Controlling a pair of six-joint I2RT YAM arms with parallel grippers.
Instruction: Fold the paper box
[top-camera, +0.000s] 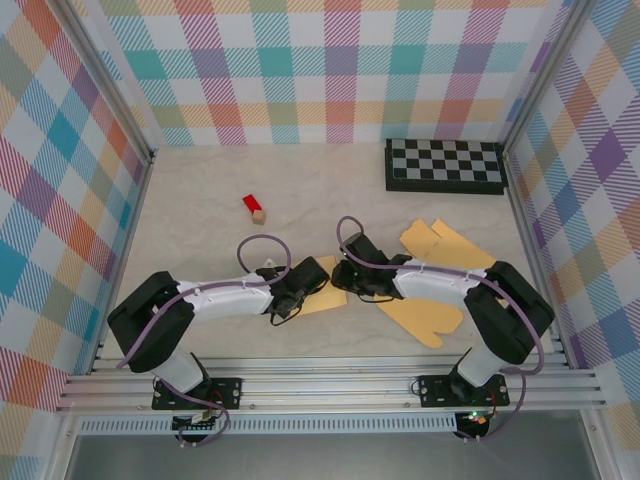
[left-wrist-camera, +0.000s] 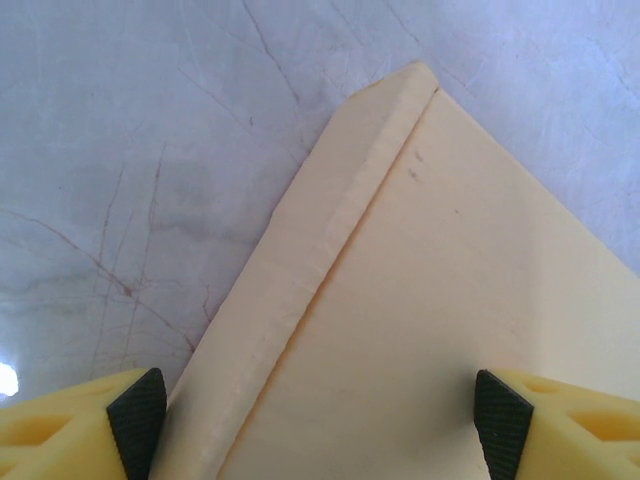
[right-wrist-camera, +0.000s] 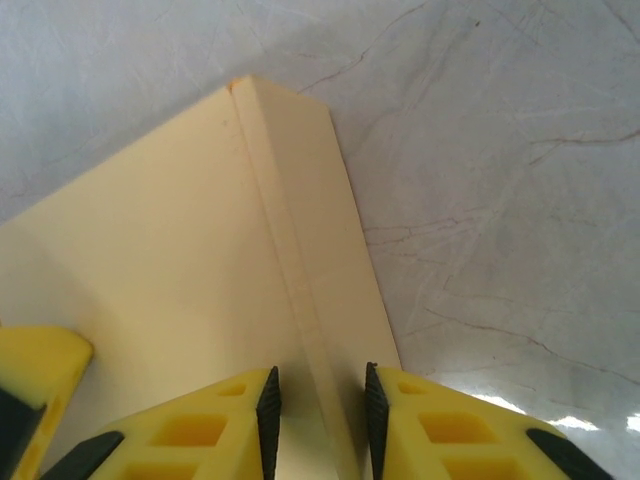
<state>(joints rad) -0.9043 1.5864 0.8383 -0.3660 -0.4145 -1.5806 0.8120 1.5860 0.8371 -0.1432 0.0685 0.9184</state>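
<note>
Flat on the tabletop (top-camera: 200, 200), about at the centre, toward the near edge: paper box (top-camera: 425, 322), long axis roughly parallel to that edge. At its two ends, both arms equally near: left gripper (left-wrist-camera: 320, 425) released, jaws wide astride the panel; right gripper (right-wrist-camera: 318, 405) partly open over the flap (right-wrist-camera: 300, 180).

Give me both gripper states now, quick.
Left gripper: open, jaws wide over the box, holding nothing.
Right gripper: partly open over the box's folded edge.
</note>
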